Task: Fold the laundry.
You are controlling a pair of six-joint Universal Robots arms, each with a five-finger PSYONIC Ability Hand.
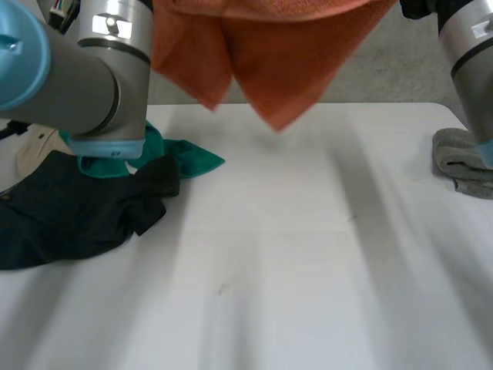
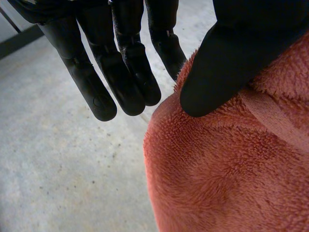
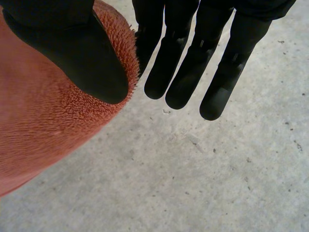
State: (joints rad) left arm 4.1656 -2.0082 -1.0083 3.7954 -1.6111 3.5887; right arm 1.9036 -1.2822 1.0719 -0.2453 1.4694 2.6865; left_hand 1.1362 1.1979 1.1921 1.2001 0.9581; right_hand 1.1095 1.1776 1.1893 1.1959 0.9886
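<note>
Orange towel (image 1: 285, 69) held above white table (image 1: 308, 270), pinched by left hand (image 2: 222, 63) and right hand (image 3: 72, 48), not yet folded; dark garment (image 1: 77, 208), teal cloth (image 1: 189, 158) heaped unfolded; grey cloth (image 1: 462, 158) apparently done.

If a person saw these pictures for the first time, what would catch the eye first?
First, the orange towel, held in the air above the far side of the white table, two corners hanging down. The left hand and the right hand each pinch its edge under a black thumb. On the table, a dark garment lies heaped at the left beside a teal cloth.
</note>
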